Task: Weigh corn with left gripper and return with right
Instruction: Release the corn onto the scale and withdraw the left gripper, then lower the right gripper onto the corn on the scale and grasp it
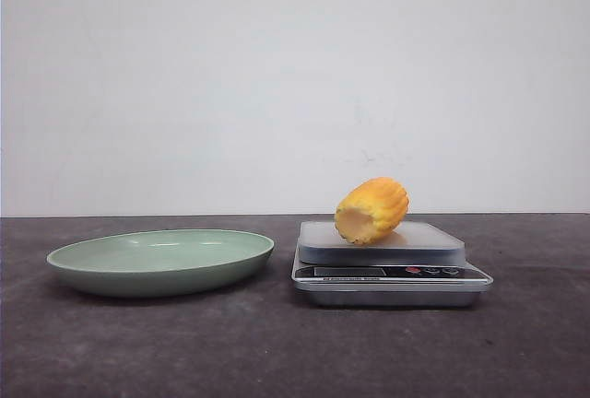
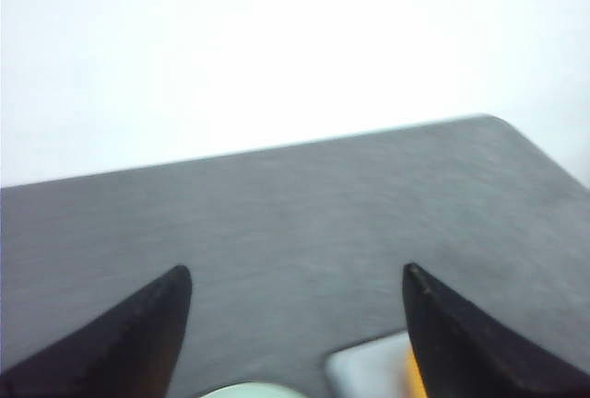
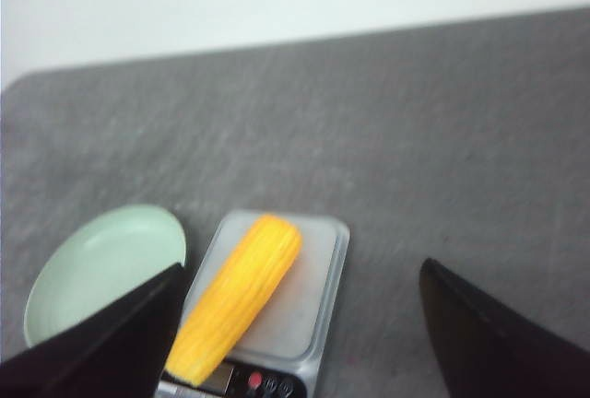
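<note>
The yellow-orange corn (image 1: 372, 209) lies on the platform of a grey kitchen scale (image 1: 433, 241), its pale cut end toward the camera. It also shows in the right wrist view (image 3: 238, 295), lying lengthwise on the scale (image 3: 318, 297). My right gripper (image 3: 300, 274) is open and empty, well above the scale, the corn below between its fingers. My left gripper (image 2: 297, 274) is open and empty, high over the table; a sliver of corn (image 2: 414, 381) and the scale's corner (image 2: 369, 372) show near one finger. Neither gripper shows in the front view.
An empty pale green plate (image 1: 161, 260) sits left of the scale; it also shows in the right wrist view (image 3: 88, 274) and its rim in the left wrist view (image 2: 253, 391). The dark table's far edge meets a white wall.
</note>
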You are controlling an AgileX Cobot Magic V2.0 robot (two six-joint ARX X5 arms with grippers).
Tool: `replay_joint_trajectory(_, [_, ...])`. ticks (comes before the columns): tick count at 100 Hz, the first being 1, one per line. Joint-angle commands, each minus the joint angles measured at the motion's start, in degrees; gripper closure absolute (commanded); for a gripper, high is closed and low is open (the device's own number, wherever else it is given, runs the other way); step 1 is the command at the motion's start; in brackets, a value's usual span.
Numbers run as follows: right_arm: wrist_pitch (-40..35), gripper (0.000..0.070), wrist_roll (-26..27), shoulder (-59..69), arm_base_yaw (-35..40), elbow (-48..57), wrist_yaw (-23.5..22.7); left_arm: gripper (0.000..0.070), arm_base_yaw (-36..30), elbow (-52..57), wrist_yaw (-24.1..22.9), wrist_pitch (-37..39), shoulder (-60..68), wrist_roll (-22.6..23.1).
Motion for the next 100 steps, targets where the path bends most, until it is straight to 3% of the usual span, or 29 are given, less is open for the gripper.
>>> replay_joint_trajectory(1, [1.57, 0.0188, -0.37, 1.9, 1.99, 1.11, -0.17, 0.0265, 1.84, 0.85, -1.29, -2.38, -3.78, 1.68])
replay_joint_trajectory(31, [9.62, 0.0165, 1.92, 12.83, 12.13, 1.11, 2.43, 0.0266, 6.49, 0.76, -5.55, -16.33, -19.91, 2.03])
replay_joint_trajectory(63, [17.27, 0.0107, 2.91, 27.54, 21.07, 1.11, 12.09, 0.0266, 6.49, -4.59, -11.37, -27.12, -34.21, -5.51])
replay_joint_trajectory(100, [21.99, 0.0076, 5.68, 41.99, 22.6, 1.11, 14.99, 0.0266, 6.49, -22.12, -9.79, -32.54, -52.57, -14.43])
